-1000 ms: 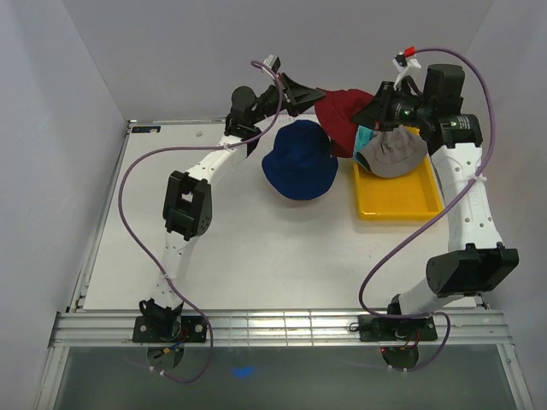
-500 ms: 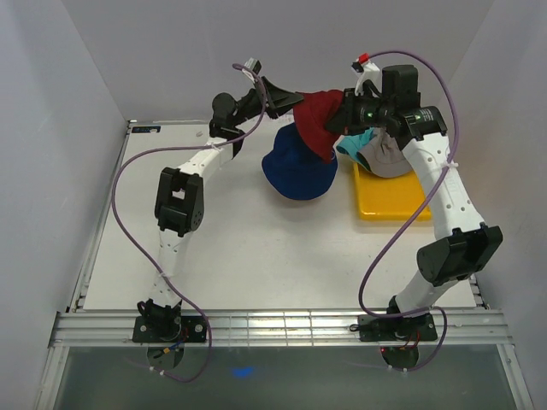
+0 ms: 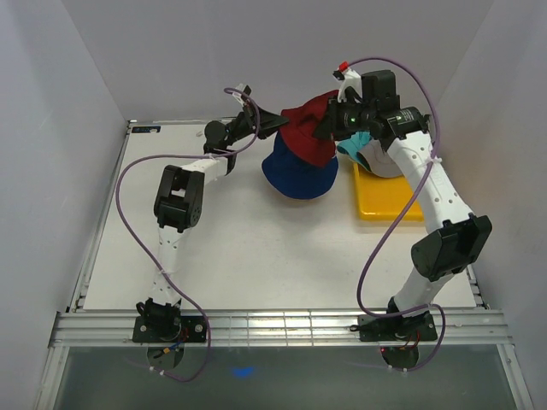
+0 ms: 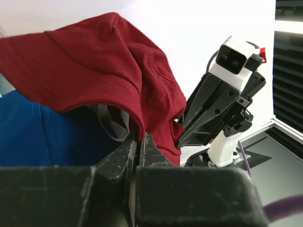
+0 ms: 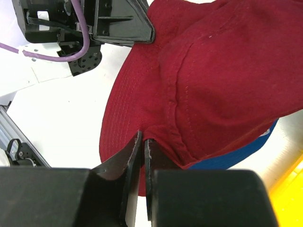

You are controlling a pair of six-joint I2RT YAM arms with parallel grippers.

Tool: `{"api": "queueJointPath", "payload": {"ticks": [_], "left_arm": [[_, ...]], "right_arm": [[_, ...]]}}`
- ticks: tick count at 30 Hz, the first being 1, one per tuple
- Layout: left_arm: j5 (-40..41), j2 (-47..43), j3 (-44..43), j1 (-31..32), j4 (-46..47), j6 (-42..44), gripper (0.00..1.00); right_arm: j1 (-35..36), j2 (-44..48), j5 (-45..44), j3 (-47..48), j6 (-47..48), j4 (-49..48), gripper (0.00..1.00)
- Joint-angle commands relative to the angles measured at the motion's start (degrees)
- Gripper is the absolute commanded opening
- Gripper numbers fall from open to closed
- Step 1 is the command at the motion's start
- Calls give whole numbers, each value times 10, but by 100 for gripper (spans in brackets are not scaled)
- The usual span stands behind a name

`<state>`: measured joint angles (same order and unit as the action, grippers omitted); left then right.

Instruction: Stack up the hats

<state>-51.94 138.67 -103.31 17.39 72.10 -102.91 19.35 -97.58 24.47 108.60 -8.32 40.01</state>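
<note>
A dark red hat (image 3: 306, 128) hangs stretched between my two grippers, over the royal blue hat (image 3: 299, 178) that lies on the table. My left gripper (image 3: 278, 125) is shut on its left brim and my right gripper (image 3: 328, 128) is shut on its right brim. In the left wrist view the fingertips (image 4: 140, 139) pinch the red hat (image 4: 104, 61) with the blue hat (image 4: 38, 137) beneath. The right wrist view has the right gripper (image 5: 143, 140) nipping the red brim (image 5: 213, 71). A light grey hat (image 3: 373, 162) and a teal hat (image 3: 354, 143) lie partly hidden behind my right arm.
A flat yellow tray (image 3: 389, 205) lies right of the blue hat, with the grey and teal hats at its far end. White walls close in the table on the left, back and right. My right arm arches over the tray.
Both arms have carried the red hat leftward, from beside the tray to over the blue hat. The grey hat, uncovered a second ago, is now mostly behind my right arm.
</note>
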Motion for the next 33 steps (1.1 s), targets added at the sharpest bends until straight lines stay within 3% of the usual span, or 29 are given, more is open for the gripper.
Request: {"api": "queueJointPath", "payload": {"ticks": [1, 15, 18, 22, 28, 33], "left_arm": [[2, -4, 28, -24, 90, -15, 0], [-2, -7, 95, -40, 188, -55, 0], [-4, -11, 108, -41, 191, -54, 0], [3, -15, 122, -44, 197, -56, 0], [4, -18, 130, -44, 201, -58, 0], [3, -21, 137, -44, 202, -58, 0]], "right_arm": [[2, 12, -8, -9, 14, -14, 11], [18, 34, -14, -84, 19, -39, 14], [18, 44, -14, -90, 20, -41, 19], [18, 56, -18, -82, 17, -39, 36], [17, 62, -39, -59, 9, -32, 54], [-30, 58, -50, -67, -31, -33, 60]]}}
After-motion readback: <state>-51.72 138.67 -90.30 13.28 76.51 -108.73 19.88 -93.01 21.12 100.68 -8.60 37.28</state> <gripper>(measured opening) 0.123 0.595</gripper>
